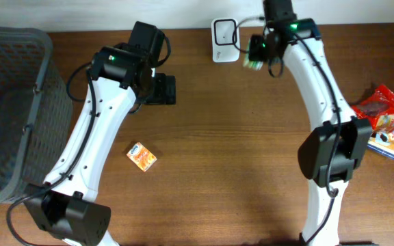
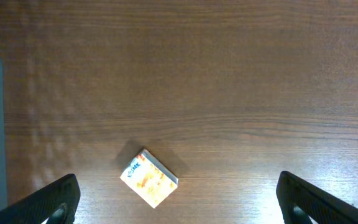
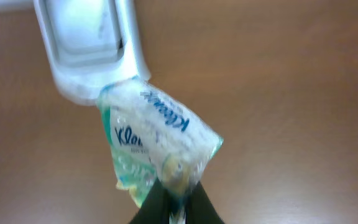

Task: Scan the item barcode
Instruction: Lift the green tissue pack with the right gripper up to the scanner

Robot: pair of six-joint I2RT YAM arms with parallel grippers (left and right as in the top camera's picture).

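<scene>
A: Left edge first: a grey mesh basket [image 1: 5,102]. Next, the left gripper [image 1: 161,89] hangs over bare wood, jaws spread fully, holding nothing. Below it a small orange box [image 2: 149,178] lies flat, its print too small to read.

B: Centre-right?

A: A white scanner [image 1: 224,39] sits at the far edge. The right gripper [image 3: 174,202] is clamped tight on 1 end of the tissue pack [image 3: 154,140], which is held in the air just right of the scanner. Cannot tell whether they touch.

B: Handling?

A: Judged light and soft: thin clear film over folded tissue, likely slippery and quick to crumple. A pinch on the end seam suits it; squeezing the middle would buckle the printed face. No barcode visible.

B: Writing?

A: "Kleenex" in blue script, 2 times, the lower 1 partly cut off. Far right lie snack packets [image 1: 388,123], red and blue-white, text unreadable.
</scene>
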